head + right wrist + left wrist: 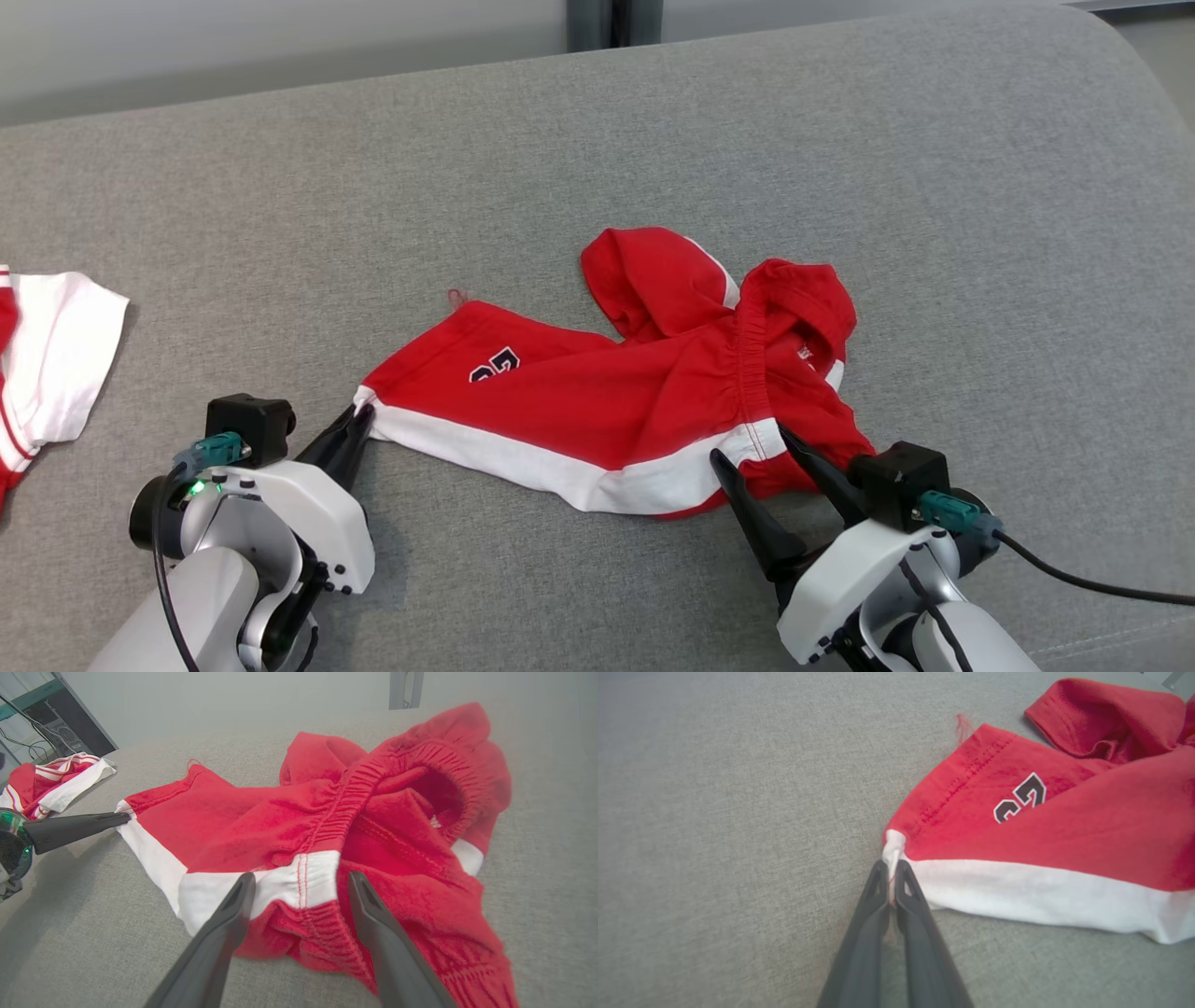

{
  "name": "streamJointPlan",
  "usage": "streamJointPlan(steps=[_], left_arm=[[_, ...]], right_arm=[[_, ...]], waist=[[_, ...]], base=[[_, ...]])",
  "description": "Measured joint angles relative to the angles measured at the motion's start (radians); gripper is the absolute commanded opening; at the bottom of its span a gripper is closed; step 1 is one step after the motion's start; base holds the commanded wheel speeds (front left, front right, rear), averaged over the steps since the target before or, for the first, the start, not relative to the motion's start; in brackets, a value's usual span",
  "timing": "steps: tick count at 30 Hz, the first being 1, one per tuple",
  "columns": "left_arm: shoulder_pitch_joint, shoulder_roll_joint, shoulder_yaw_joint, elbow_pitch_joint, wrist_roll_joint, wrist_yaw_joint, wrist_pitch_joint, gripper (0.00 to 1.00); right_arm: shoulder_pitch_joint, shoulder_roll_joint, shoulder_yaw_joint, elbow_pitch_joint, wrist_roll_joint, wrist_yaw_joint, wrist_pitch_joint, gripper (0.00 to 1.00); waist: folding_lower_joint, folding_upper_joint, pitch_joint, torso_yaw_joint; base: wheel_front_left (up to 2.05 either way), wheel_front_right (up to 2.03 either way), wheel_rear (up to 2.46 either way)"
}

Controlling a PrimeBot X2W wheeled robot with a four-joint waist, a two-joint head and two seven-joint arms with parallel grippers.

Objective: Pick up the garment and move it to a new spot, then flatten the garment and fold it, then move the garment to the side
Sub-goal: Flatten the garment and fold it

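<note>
The garment [597, 401] is a pair of red shorts with a white side stripe and a dark number print, lying crumpled on the grey cushion. My left gripper [359, 425] is shut on the white corner of a leg hem; the left wrist view shows the garment [1041, 830] with that corner pinched between the fingers of my left gripper [892, 877]. My right gripper [752, 446] stands open at the elastic waistband. In the right wrist view the garment [327, 826] lies ahead, and my right gripper [301, 882] straddles the white waistband patch, fingers apart.
Another red and white piece of clothing [47, 373] lies at the left edge of the grey cushion [653, 140], seen also from the right wrist as clothing [51, 781]. A black cable [1092, 579] trails from my right wrist. A wall rises behind the cushion.
</note>
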Motion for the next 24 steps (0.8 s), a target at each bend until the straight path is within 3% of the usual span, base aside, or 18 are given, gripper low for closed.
streamJointPlan(steps=[2, 4, 5, 14, 24], left_arm=[[-0.007, -0.004, 0.001, 0.002, 0.000, 0.000, -0.013, 0.00], [-0.010, -0.004, 0.003, 0.005, 0.003, 0.008, -0.019, 0.00], [-0.010, -0.004, 0.010, 0.005, 0.000, 0.009, -0.027, 0.00], [-0.010, 0.020, 0.082, -0.103, -0.027, 0.053, -0.091, 0.00], [-0.010, 0.070, 0.194, -0.455, -0.025, 0.162, -0.152, 0.00]], right_arm=[[-0.014, -0.002, 0.013, 0.020, 0.015, 0.000, -0.005, 1.00], [-0.026, -0.002, 0.020, 0.027, 0.027, 0.000, -0.016, 0.40], [-0.030, -0.002, 0.022, 0.028, 0.034, 0.000, -0.024, 0.00], [-0.055, -0.033, 0.030, -0.070, 0.131, 0.000, -0.072, 0.00], [-0.119, -0.104, -0.078, -0.313, 0.255, 0.000, -0.087, 0.00]], waist=[[0.0000, 0.0000, 0.002, 0.007], [0.0000, 0.0000, 0.002, 0.012], [0.0000, 0.0000, 0.002, 0.015], [0.0000, 0.0000, -0.015, 0.022], [0.0000, 0.0000, -0.062, 0.037]], base=[[0.00, 0.00, 0.00], [0.00, 0.00, 0.00], [0.00, 0.00, 0.00], [0.00, 0.00, 0.00], [0.00, 0.00, 0.00]])
